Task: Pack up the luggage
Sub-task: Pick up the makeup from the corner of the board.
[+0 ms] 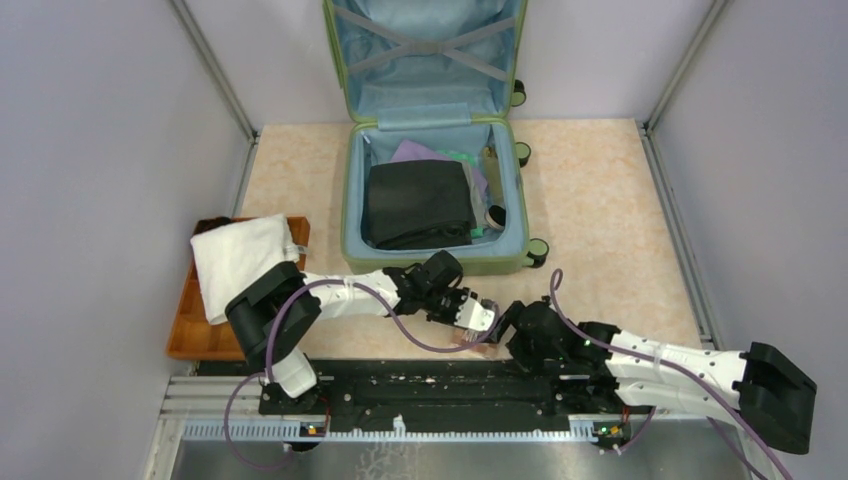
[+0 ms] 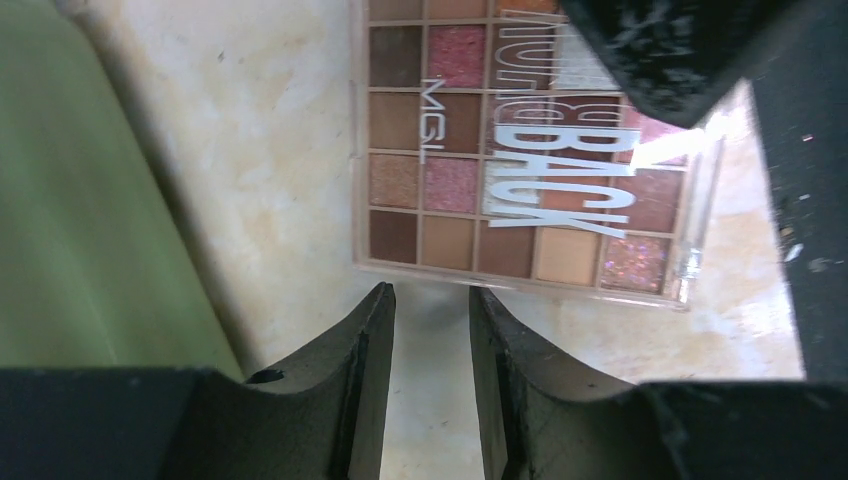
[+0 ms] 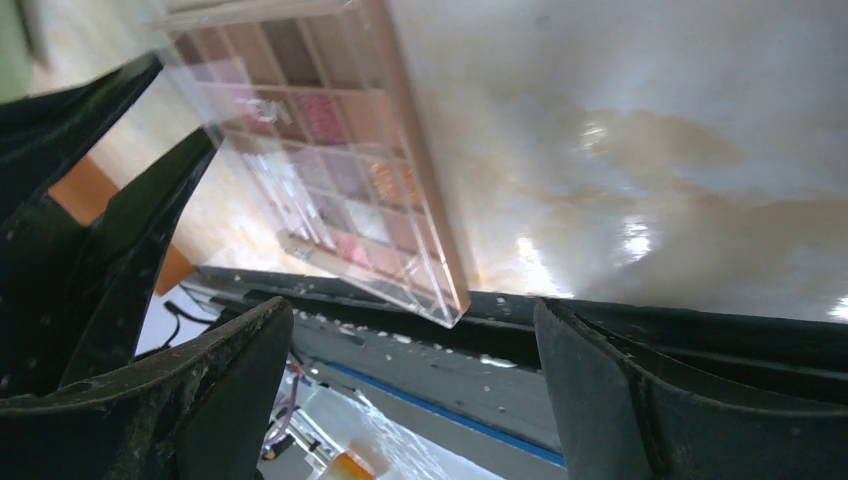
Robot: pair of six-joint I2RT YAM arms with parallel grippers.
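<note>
Palette [image 2: 450, 180] | left wrist: shade grid, lettering | top external: barely visible

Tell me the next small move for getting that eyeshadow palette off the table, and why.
Probably ease the right end effector forward and close on the corner of the eyeshadow palette. Its jaws stand wide open with that corner just ahead between them; the left end effector is barely open and stops short of the palette, which lies outside the luggage.
</note>
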